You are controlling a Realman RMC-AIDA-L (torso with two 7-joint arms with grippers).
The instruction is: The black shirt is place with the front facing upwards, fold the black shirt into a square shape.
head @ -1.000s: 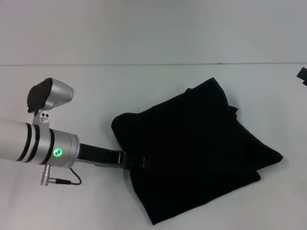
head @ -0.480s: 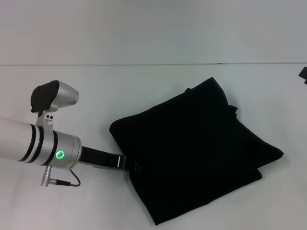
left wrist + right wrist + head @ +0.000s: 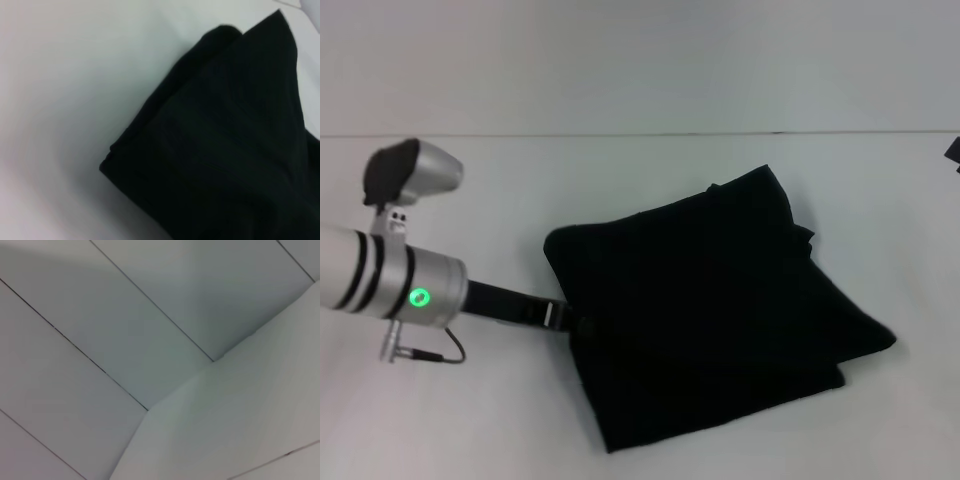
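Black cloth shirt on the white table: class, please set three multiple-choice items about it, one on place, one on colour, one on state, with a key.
1. Where is the left claw?
A. At the shirt's left edge
B. High above the table
C. Beside the far wall

2. What colour is the light on the left arm's silver wrist?
A. Red
B. Green
C. Blue

3. How does the black cloth shirt lie?
A. Spread flat, sleeves out
B. Hanging in the air
C. Folded into a layered, roughly square bundle

Key: 1 A, the claw meets the cloth edge on the white table; 2 B, it glows green; 3 C, stacked layers show at its edges.
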